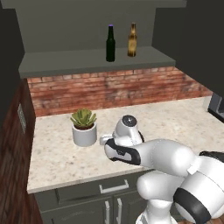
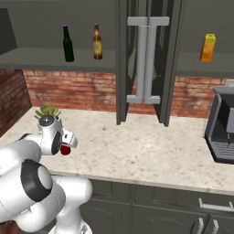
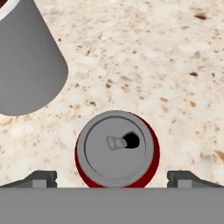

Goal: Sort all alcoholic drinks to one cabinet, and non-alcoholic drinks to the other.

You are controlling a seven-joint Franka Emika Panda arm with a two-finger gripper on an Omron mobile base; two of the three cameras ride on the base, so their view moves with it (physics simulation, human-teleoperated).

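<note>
Counting two bottles [image 1: 110, 43], one can [image 3: 117, 150]

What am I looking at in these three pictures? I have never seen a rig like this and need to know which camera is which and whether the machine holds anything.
This is a rendered kitchen with a white robot arm on a driving base. Two pictures come from cameras on the base, behind the arm to its left and right. The third looks down from the hand itself.

The arm bends low over the speckled stone counter. In the hand view the gripper hangs above a small red soda can with a silver top; its finger tips stand wide apart on either side, so nothing is held. Beside it stands a grey pot with a green succulent.

In the open left cabinet stand a dark green glass bottle with a purple cap and an amber-brown beer bottle. In the right cabinet is an orange juice carton. A dark coffee machine sits far right.
</note>
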